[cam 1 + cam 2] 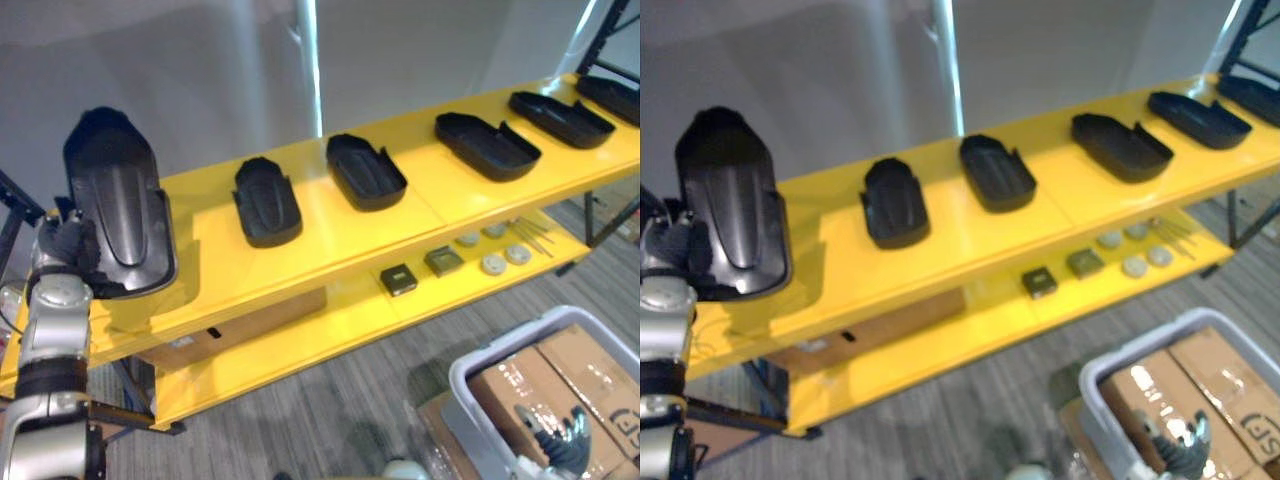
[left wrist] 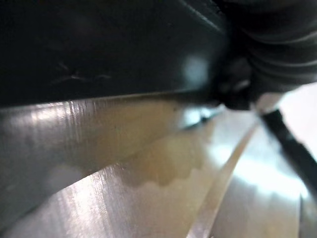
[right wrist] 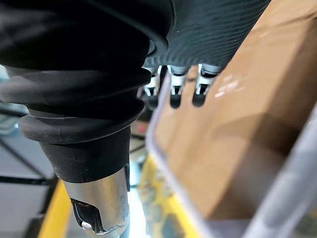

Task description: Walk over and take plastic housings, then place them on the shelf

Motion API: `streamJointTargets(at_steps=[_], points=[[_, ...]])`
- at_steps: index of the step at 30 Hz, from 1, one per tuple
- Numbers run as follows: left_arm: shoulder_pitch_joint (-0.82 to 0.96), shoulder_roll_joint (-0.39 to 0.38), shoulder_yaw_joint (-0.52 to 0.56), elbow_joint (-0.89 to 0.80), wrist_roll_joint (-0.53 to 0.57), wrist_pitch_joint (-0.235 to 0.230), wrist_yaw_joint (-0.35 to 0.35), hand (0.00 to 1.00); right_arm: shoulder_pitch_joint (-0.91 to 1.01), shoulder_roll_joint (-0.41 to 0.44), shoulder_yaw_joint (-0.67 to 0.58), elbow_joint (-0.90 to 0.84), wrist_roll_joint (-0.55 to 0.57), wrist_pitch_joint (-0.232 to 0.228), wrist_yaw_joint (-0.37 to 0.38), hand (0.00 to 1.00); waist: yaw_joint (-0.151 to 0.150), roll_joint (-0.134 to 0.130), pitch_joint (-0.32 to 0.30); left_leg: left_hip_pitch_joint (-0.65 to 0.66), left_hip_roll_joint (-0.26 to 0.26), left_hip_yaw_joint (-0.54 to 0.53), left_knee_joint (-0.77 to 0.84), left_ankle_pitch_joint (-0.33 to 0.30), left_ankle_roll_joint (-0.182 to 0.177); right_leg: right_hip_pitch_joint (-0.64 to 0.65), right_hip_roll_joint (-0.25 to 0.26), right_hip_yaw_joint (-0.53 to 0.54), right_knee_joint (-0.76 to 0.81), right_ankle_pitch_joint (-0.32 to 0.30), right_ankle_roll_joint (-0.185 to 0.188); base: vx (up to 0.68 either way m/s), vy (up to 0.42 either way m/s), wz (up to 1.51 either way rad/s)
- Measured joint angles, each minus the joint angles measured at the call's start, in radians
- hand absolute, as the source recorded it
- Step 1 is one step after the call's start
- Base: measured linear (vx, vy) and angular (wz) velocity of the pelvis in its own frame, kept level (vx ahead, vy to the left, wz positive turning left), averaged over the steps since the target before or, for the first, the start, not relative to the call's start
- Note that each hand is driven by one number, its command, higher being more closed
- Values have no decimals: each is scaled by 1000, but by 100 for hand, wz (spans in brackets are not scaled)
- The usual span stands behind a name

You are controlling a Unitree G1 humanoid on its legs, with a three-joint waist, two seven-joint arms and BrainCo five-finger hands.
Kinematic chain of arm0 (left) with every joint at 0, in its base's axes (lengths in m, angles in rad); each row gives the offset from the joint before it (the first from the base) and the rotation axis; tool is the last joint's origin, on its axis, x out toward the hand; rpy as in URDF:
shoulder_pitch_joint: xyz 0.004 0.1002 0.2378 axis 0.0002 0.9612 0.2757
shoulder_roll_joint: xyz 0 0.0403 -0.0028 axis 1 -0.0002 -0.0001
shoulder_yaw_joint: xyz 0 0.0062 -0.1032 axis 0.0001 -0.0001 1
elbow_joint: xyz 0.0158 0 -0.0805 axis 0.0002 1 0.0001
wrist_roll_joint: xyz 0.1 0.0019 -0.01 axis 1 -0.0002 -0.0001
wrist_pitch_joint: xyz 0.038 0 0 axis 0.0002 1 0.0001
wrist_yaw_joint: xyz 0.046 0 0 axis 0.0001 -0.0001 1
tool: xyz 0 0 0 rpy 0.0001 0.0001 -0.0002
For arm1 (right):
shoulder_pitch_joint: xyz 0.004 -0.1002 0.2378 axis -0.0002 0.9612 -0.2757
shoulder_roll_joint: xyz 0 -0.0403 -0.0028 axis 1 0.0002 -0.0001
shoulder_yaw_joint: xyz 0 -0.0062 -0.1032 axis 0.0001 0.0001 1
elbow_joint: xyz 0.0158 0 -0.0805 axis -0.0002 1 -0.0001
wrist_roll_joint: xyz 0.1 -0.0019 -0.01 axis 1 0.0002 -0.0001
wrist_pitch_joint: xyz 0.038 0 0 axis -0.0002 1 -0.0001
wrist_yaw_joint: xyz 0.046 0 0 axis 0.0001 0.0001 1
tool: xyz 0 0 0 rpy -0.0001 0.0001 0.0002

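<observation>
My left hand (image 1: 76,251) is shut on the left edge of a black plastic housing (image 1: 118,200), which stands nearly upright over the left end of the yellow shelf's top board (image 1: 210,255). The same housing (image 2: 99,44) is seen close up in the left wrist view, just above the board, beside the hand's dark cover (image 2: 277,44). Several more black housings lie in a row on the top board, hollow side up, such as one (image 1: 267,203), another (image 1: 366,171) and a third (image 1: 487,146). My right hand (image 1: 556,436) hangs low at the right, fingers (image 3: 172,94) relaxed and holding nothing.
The lower shelf board (image 1: 330,325) carries two small dark blocks (image 1: 398,279), round discs (image 1: 492,264) and thin rods. A cardboard box (image 1: 240,318) sits beneath the top board. A grey bin (image 1: 470,385) with cardboard boxes stands over the plank floor under my right hand. Dark rack posts stand at far right.
</observation>
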Motion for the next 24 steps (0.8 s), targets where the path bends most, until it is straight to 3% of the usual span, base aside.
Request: streamJointTargets(at_steps=[2, 6, 9, 15, 23, 24], points=[[-7, 0, -33, 44, 0, 48, -22, 100, 0, -3, 16, 43, 0, 17, 24, 0, -15, 2, 1, -1, 5, 1, 1, 2, -3, -8, 5, 6, 9, -3, -5, 15, -6, -2], [-78, 0, -64, 134, 0, 125, -21, 100, 0, -7, 49, 134, -14, 62, 101, 0, -16, 2, 20, -2, 9, 7, 6, 10, -6, -30, 10, 28, 22, -5, -8, 28, -2, -6], [-108, 1, -64, 168, 0, 156, -14, 100, 1, -8, 60, 189, -30, 90, 144, 0, -18, 12, 37, 1, 9, 7, 6, 10, -6, -33, 10, 30, 30, -5, -8, -24, 3, -5], [-151, 74, -65, 209, -32, 179, 26, 100, 1, -11, 92, 259, -20, 96, 179, 0, -40, 18, 83, -8, 10, 10, 6, 21, 0, -57, 8, 31, 53, -6, -8, -52, 3, -2], [-163, 77, -65, 233, -36, 185, 29, 100, 2, -21, 90, 262, -19, 91, 240, 0, -44, 32, 115, -29, 5, 5, 6, 25, 3, -73, 4, 30, 54, -3, -3, -4, 5, 2], [-163, 77, -65, 234, -36, 185, 28, 0, 2, -23, 91, 262, -19, 90, 243, 0, -44, 34, 118, -29, 5, 5, 6, 25, 3, -73, 4, 30, 54, -3, -3, 42, 1, 0]])
